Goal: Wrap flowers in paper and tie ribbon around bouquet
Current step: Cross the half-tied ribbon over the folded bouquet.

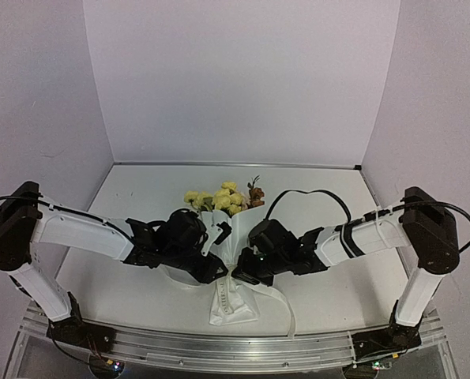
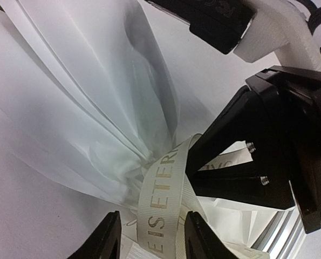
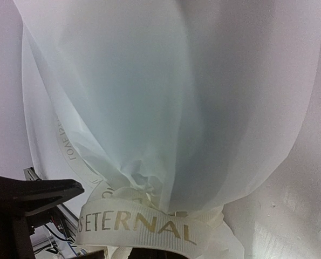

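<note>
Left wrist: lettered cream ribbon (image 2: 160, 199) cinches paper (image 2: 95, 108); left fingers (image 2: 109, 240) parted astride, right fingers (image 2: 225, 135) pinching it.

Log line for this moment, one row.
ribbon: round bouquet neck | left gripper: open, straddling ribbon | right gripper: shut on ribbon | flowers: in paper

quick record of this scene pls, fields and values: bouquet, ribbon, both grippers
bouquet: white paper cone, pinched narrow at the waist, lying on the table
flowers: yellow heads plus one brown, poking out the far end
ribbon: cream, lettered, wrapped round the waist; a tail trails toward the near edge
left gripper: open, straddling the ribbon
right gripper: shut, right up at the wrapped ribbon; hold not visible
knot: cannot tell
</note>
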